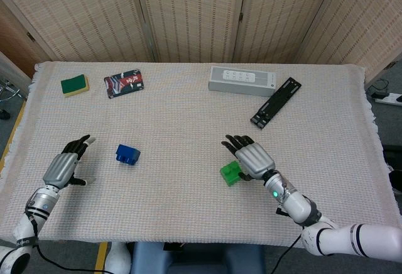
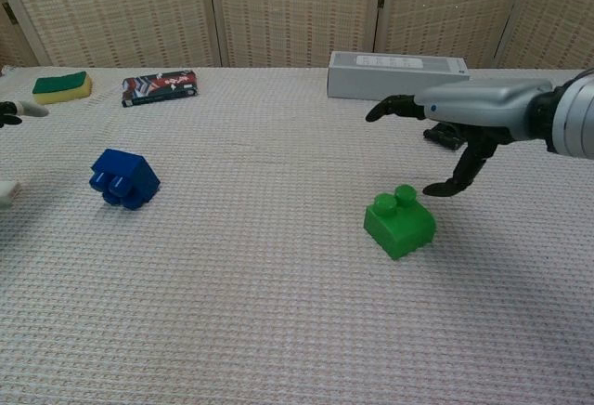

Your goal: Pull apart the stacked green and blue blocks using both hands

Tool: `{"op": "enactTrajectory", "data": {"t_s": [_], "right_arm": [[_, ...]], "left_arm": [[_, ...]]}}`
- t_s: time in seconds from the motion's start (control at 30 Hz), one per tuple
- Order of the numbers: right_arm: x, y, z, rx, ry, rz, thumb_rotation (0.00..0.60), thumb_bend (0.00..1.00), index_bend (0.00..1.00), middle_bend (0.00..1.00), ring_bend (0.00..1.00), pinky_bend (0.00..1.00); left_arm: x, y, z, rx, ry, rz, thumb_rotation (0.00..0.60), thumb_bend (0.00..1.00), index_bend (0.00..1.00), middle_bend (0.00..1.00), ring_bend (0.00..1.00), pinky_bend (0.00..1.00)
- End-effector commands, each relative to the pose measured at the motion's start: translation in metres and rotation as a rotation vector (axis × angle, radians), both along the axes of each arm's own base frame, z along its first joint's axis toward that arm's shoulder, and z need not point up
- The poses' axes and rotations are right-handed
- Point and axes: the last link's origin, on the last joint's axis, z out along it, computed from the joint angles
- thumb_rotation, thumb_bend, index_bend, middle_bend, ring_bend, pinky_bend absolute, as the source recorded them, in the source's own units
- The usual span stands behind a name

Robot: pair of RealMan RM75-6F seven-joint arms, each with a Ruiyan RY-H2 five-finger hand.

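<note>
The blue block [image 1: 127,154] [image 2: 124,178] lies on its side on the cloth, apart from the green block [image 1: 230,173] [image 2: 399,223], which sits studs-up near the middle front. My left hand [image 1: 66,164] hovers open to the left of the blue block, fingers spread; in the chest view only its fingertips [image 2: 19,109] show at the left edge. My right hand [image 1: 252,158] [image 2: 459,126] is open with fingers spread, just right of and above the green block, touching neither block.
A green-yellow sponge [image 1: 75,85] and a red-black packet [image 1: 124,82] lie at the back left. A grey box [image 1: 242,78] and a black bar [image 1: 276,102] lie at the back right. The white woven cloth [image 1: 188,123] covers the table.
</note>
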Motion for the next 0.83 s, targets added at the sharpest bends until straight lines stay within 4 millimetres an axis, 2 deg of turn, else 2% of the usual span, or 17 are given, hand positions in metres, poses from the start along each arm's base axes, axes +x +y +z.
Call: {"op": "enactTrajectory", "data": {"t_s": [0.03,0.17,0.27,0.37,0.43,0.53,0.67,0.83], "right_arm": [[-0.021,0.012,0.019,-0.066,0.023,-0.020,0.600,0.35,0.00,0.00,0.00,0.01],[-0.060,0.038,0.035,-0.218,0.067,-0.029,0.600,0.35,0.00,0.00,0.00,0.00],[-0.095,0.064,0.038,-0.320,0.119,-0.031,0.600,0.35,0.00,0.00,0.00,0.00],[-0.121,0.084,0.045,-0.375,0.137,-0.071,0.600,0.35,0.00,0.00,0.00,0.00],[-0.132,0.093,0.050,-0.408,0.114,-0.093,0.600,0.35,0.00,0.00,0.00,0.00],[-0.142,0.105,0.054,-0.402,0.083,-0.118,0.600,0.35,0.00,0.00,0.00,0.00],[-0.139,0.106,0.060,-0.421,0.046,-0.085,0.600,0.35,0.00,0.00,0.00,0.00],[-0.139,0.111,0.055,-0.382,0.057,-0.098,0.600,0.35,0.00,0.00,0.00,0.00]], "left_arm": [[0.006,-0.016,0.015,0.041,0.061,-0.049,0.600,0.21,0.00,0.00,0.00,0.00],[0.006,-0.048,0.018,0.064,0.131,-0.081,0.600,0.21,0.00,0.00,0.00,0.00],[-0.004,-0.070,0.017,0.108,0.281,-0.057,0.600,0.21,0.00,0.00,0.00,0.00],[-0.005,-0.082,0.016,0.163,0.343,-0.038,0.600,0.21,0.00,0.00,0.00,0.00],[-0.008,-0.086,0.017,0.206,0.356,-0.049,0.600,0.21,0.00,0.00,0.00,0.00],[-0.015,-0.092,0.017,0.225,0.388,-0.045,0.600,0.21,0.00,0.00,0.00,0.00],[-0.012,-0.093,0.021,0.243,0.349,-0.058,0.600,0.21,0.00,0.00,0.00,0.00],[-0.012,-0.096,0.019,0.234,0.362,-0.060,0.600,0.21,0.00,0.00,0.00,0.00]]}}
